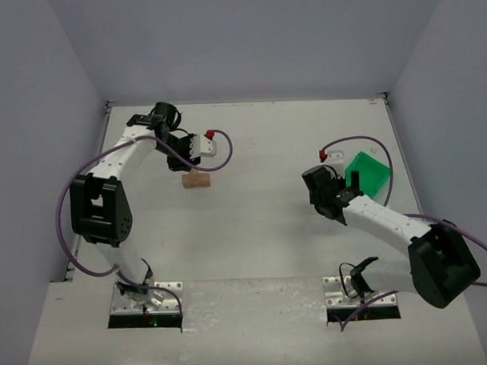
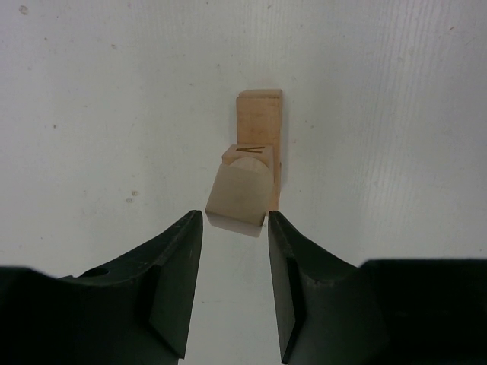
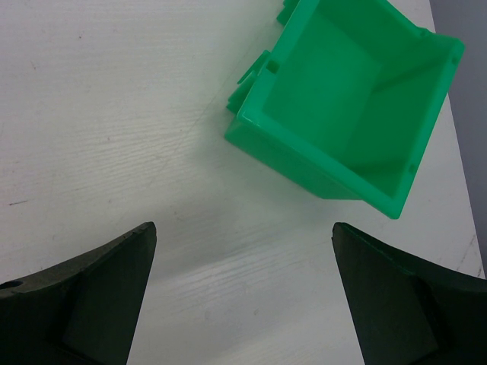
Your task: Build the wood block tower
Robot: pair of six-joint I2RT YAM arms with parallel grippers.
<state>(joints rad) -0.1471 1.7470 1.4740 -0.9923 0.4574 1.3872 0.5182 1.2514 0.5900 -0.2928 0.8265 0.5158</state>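
Four wooden pieces are all you can count in the wood block tower [image 2: 247,163]. One long bar [image 2: 260,114] lies flat on the table [image 2: 114,114]. One marked cube [image 2: 249,157] sits near the bar's middle with a round piece on it, and one plain cube [image 2: 238,199] appears to ride on top of it, turned slightly askew. From straight above, the stacking order is hard to confirm, and further blocks may be hidden underneath.

The bar as base makes sense to me: it gives the small cubes a broad footing. The tower stands in the far-left part of the table.

Your left gripper [image 2: 234,224] hangs directly over it. Its jaws are parted only narrowly, a shade wider than the top cube, and that cube is between them. The cube sits between the fingertips. That narrow gap suits blocks this small, I judge, since a wider spread near the stack would risk knocking it.

Your right gripper [image 3: 243,232] is spread wide and empty over bare table on the right side. Just beyond it is the one green bin [image 3: 289,156], whose visible interior holds nothing. It is well apart from the tower, so it cannot disturb it.

In total you have one tower, one bin and two grippers.
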